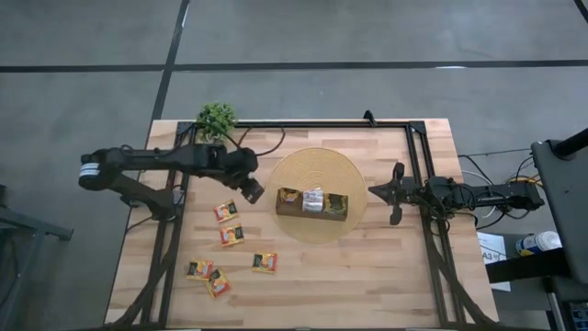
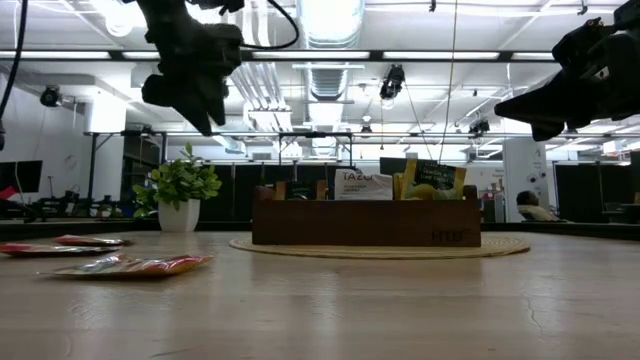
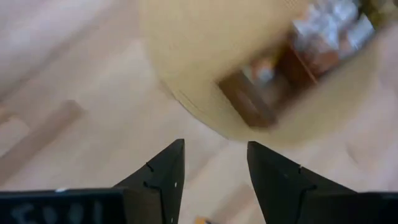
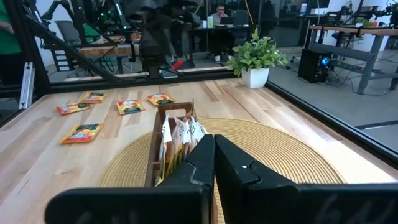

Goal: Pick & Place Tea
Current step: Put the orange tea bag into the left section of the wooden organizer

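High view: your left gripper point(image 1: 254, 190) hangs above the table just off the left end of the wooden box point(image 1: 312, 203), between it and the loose sachets. Its fingers point(image 3: 163, 177) are parted with nothing between them. Five tea sachets point(image 1: 226, 211) lie flat on the table point(image 1: 367, 276) left of the round woven mat point(image 1: 354, 175); more stand inside the box. Your right gripper point(image 1: 393, 193) is parked off the mat's right edge, fingers pressed together, empty. The potted plant point(image 1: 217, 118) sits at the back edge.
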